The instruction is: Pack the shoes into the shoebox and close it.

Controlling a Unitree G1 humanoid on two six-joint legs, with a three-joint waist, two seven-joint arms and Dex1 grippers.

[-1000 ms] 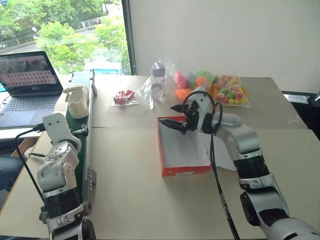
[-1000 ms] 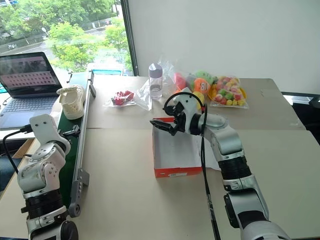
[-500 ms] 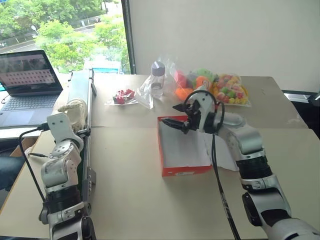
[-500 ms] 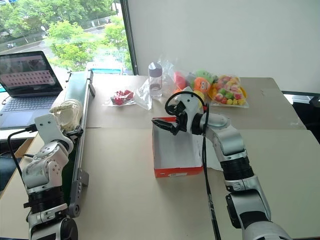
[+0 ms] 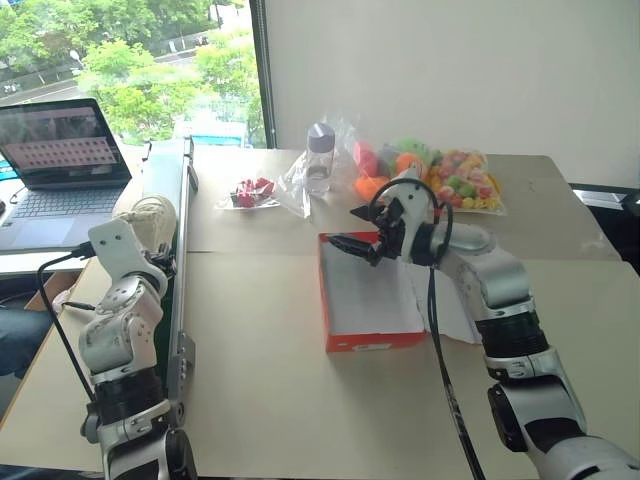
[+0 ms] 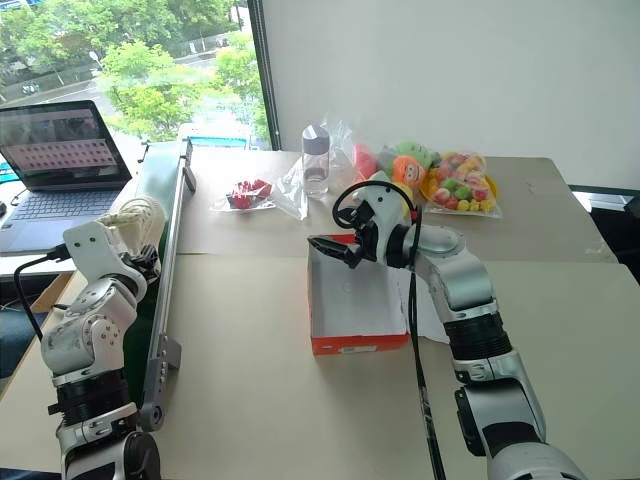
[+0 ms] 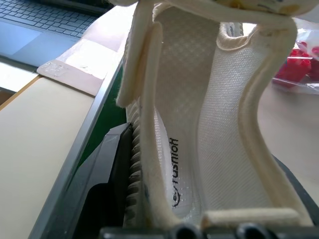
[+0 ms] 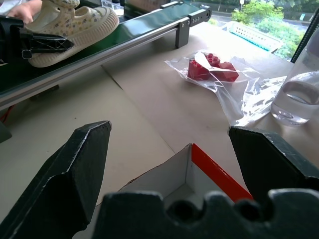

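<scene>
One cream shoe (image 5: 150, 213) stands upright on the green conveyor belt (image 5: 163, 180) at the left. It sits between the fingers of my left gripper (image 5: 147, 235), which is shut on it. The left wrist view looks straight into the shoe (image 7: 199, 124), with a smooth finger (image 7: 122, 169) pressed against the ribbed edge of its sole. The orange-red shoebox (image 5: 326, 295) stands open at the table's middle, white inside, with nothing in it. My right gripper (image 5: 345, 227) hovers open over the box's far left corner (image 8: 212, 174). In the right wrist view the shoe (image 8: 75, 25) lies far beyond it.
An open laptop (image 5: 60, 150) stands at the far left beside the belt. Behind the box are a small red packet (image 5: 250, 192), a clear bottle (image 5: 320, 155) and bags of colourful plush toys (image 5: 430, 175). A white flap (image 5: 455, 310) lies flat to the box's right.
The shoe came along the belt toward my left gripper, and the fingers closed in around it. My right gripper stayed open over the box.
</scene>
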